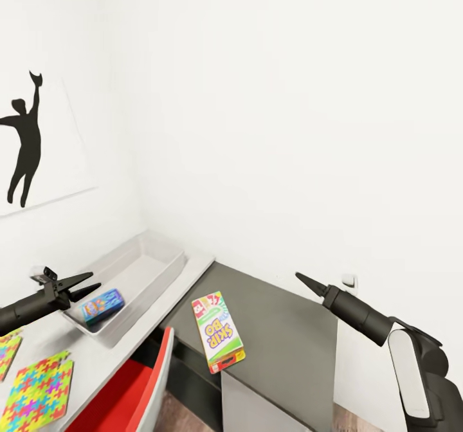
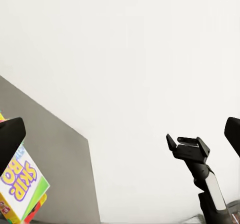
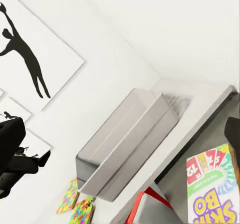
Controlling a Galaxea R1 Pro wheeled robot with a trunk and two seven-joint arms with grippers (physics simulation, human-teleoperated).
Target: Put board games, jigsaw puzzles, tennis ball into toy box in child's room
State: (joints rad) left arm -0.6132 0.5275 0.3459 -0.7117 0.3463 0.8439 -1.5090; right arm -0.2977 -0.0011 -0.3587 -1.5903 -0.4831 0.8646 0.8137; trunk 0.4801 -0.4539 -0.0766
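Note:
The light-grey toy box [image 1: 151, 284] stands on the pale table [image 1: 193, 268] against the wall, with the small blue board game [image 1: 103, 305] lying inside it. My left gripper [image 1: 83, 285] hovers open in mid-air, away from the blue game. The white-green SKIP-BO box [image 1: 218, 332] shows against a dark grey surface [image 1: 283, 329] past the table's edge, with no gripper on it; I cannot tell whether it rests there. Two jigsaw puzzles [image 1: 38, 393] [image 1: 8, 351] lie flat on the table's near end. My right gripper [image 1: 305, 281] is open, up and to the right of the SKIP-BO box [image 3: 212, 189].
A red chair [image 1: 128, 387] sits tucked under the table below the toy box. A black baseball-player silhouette picture [image 1: 26, 139] hangs on the left wall. White walls meet in the corner behind the table.

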